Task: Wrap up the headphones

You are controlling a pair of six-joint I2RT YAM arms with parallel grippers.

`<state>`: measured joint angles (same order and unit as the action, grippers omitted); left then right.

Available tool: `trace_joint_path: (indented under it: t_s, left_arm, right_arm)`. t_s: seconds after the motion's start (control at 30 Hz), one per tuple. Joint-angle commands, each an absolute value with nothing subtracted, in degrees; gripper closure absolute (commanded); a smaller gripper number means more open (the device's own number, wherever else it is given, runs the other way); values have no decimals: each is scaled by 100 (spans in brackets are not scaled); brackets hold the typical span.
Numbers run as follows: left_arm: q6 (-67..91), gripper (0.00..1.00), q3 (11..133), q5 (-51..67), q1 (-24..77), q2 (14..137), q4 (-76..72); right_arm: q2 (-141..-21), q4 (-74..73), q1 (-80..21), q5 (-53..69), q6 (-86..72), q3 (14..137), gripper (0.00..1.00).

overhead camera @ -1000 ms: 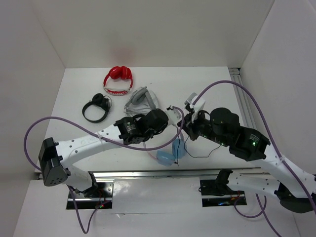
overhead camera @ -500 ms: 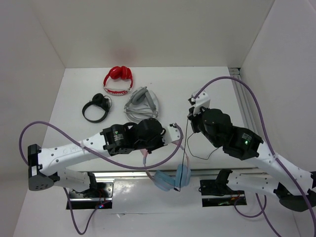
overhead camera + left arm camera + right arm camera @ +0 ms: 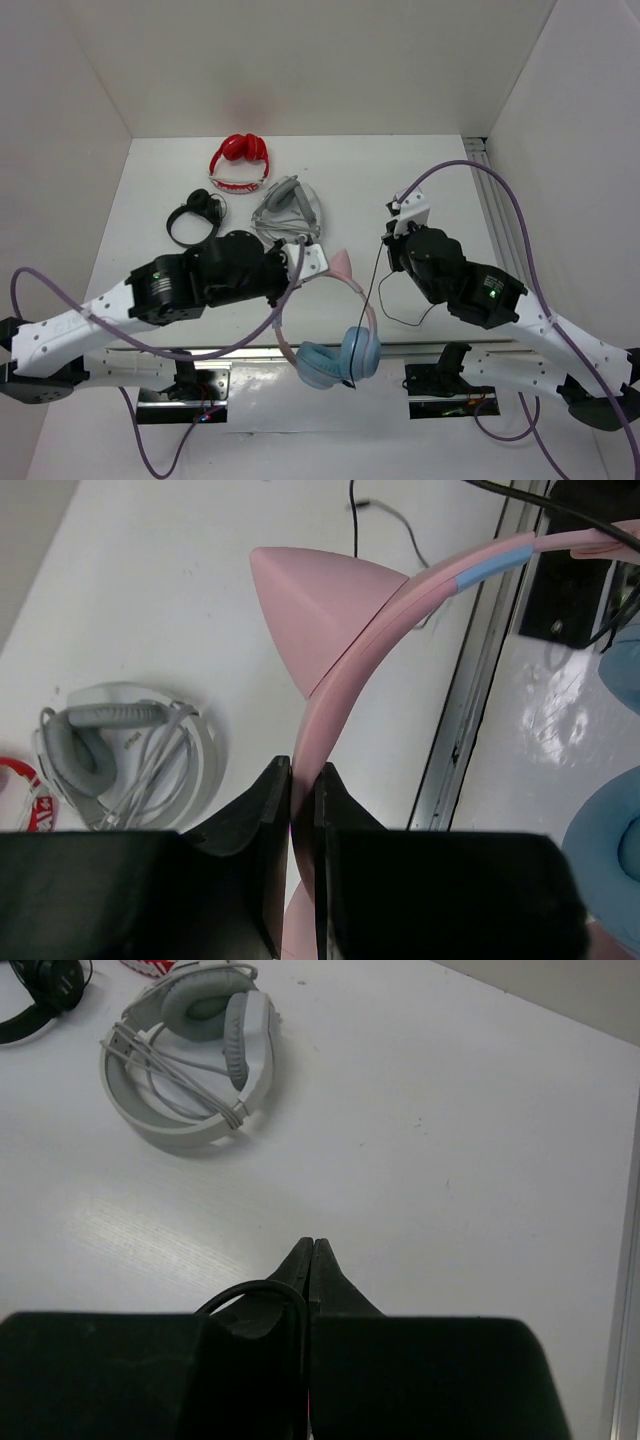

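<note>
Pink-banded headphones point(image 3: 322, 366) are hanging from the left pincer point(image 3: 302, 776), which is clamped on the headband point(image 3: 345, 670), over the tabletop's point(image 3: 430, 180) near edge. The right pincer point(image 3: 309, 1247), closed, is pinching their cable point(image 3: 377, 285), which is running down across the front of the right-hand cup.

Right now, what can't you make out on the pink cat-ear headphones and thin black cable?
- Pink cat-ear headphones: second cat ear, top and left wrist views, hidden by the left gripper.
- Light blue ear cups: left wrist view, cut by the right edge.
- Thin black cable: right wrist view, the right gripper hides all but one loop.
- Plug end: top view, too small.
</note>
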<state>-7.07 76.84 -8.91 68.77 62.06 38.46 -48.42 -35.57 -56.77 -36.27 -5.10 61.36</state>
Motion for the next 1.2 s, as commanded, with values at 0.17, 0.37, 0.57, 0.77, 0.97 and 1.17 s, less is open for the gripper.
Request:
trace_joint_path:
  t_s: [0.17,0.37,0.57,0.77,0.97,1.17]
  left_arm:
    - [-265,100,8262,-412,6926,5643,3270]
    - [359,100,8191,-976,6926,5221,2445]
    - [1202,100,8489,-1379,6926,5246,2224]
    - [1976,100,8657,-1669,6926,5309,2040]
    - [2548,100,8658,-2309,6926,5361,1978]
    - [2856,100,8604,-3400,6926,5361,1978]
  right_arm:
    - [-4904,-2743,-5695,-3701,-809,5889,100]
    - [-4632,-2006,-5695,-3070,-1002,5266,100]
    - [-4315,-713,-5695,-1331,-572,4493,100]
    - [-4079,701,-5695,-117,-439,3615,100]
    - [-4201,2293,-5695,641,-702,2910,96]
    - [-4491,3321,-5695,1221,-1019,2435,79]
